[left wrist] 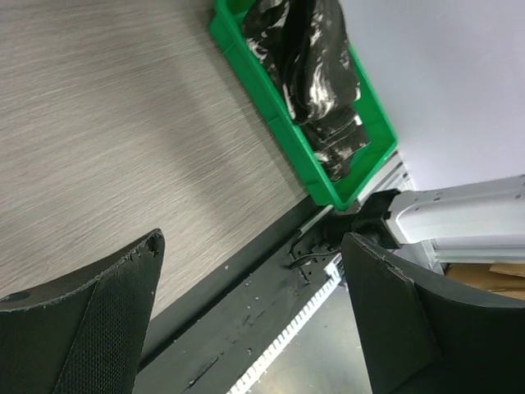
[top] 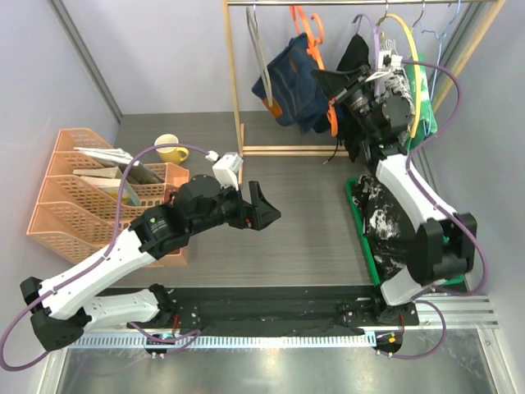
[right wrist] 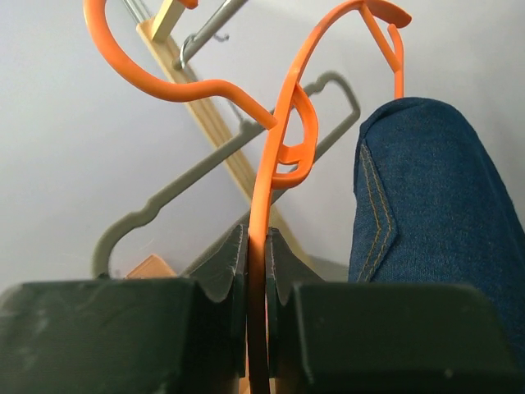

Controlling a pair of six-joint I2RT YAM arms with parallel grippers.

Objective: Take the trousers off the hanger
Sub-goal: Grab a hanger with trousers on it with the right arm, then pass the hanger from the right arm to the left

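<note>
Navy denim trousers [top: 291, 86] hang on an orange hanger [top: 310, 33] on the rail at the back. My right gripper [top: 326, 82] is shut on that hanger's thin orange bar [right wrist: 257, 246], with the denim [right wrist: 435, 213] just to its left. Black trousers [top: 354, 53] and a white printed pair [top: 402, 82] hang further right, partly hidden by the arm. Black-and-white marbled trousers [top: 381, 213] lie in the green bin [top: 358, 215]; the left wrist view shows them [left wrist: 308, 66] too. My left gripper [top: 264, 209] hovers open over mid-table, nothing between its fingers [left wrist: 107, 312].
A wooden rack [top: 238, 98] stands at the back with a grey hanger [right wrist: 230, 156] and other hangers. Orange file trays [top: 98, 189] and a yellow mug [top: 171, 148] sit at the left. The green bin [left wrist: 328, 176] lies along the right edge.
</note>
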